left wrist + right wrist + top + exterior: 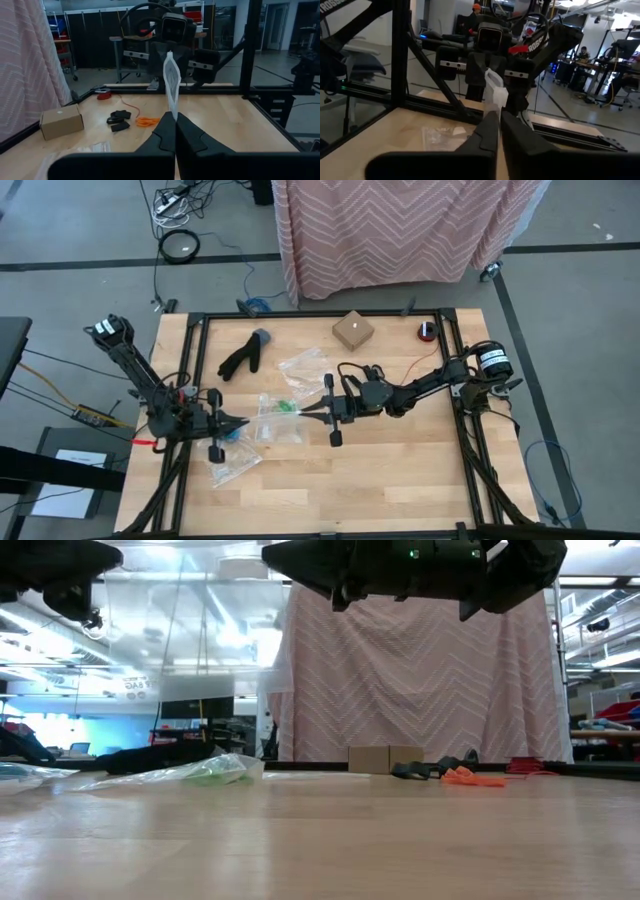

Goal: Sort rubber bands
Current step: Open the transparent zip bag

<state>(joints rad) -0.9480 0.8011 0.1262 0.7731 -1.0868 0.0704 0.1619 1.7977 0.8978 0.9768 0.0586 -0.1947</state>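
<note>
A clear zip bag (171, 82) hangs in the air between my two grippers and shows edge-on in both wrist views (496, 92). My left gripper (238, 421) is shut on its left end. My right gripper (305, 412) is shut on its right end. Below them on the table lies another clear bag (275, 420) with green rubber bands (285, 405) inside. Orange rubber bands (147, 121) and small black ones (119, 120) lie loose on the wood toward the right side. My left gripper pinches the bag's near end (174, 112) between its two fingers, coming level from the table's left. The bag stands upright on edge beyond the fingertips, lifted clear of the table. My right gripper pinches the bag's opposite end (495, 106) between its two fingers, coming level from the table's right. The bag hangs down from the fingertips, clear of the table.
A cardboard box (352, 330) and a red item (427, 331) sit near the far edge. A black heap (245, 355) lies at the far left, another clear bag (305, 365) mid-table, and one more (232, 465) near my left arm. Bare wood lies along the near edge.
</note>
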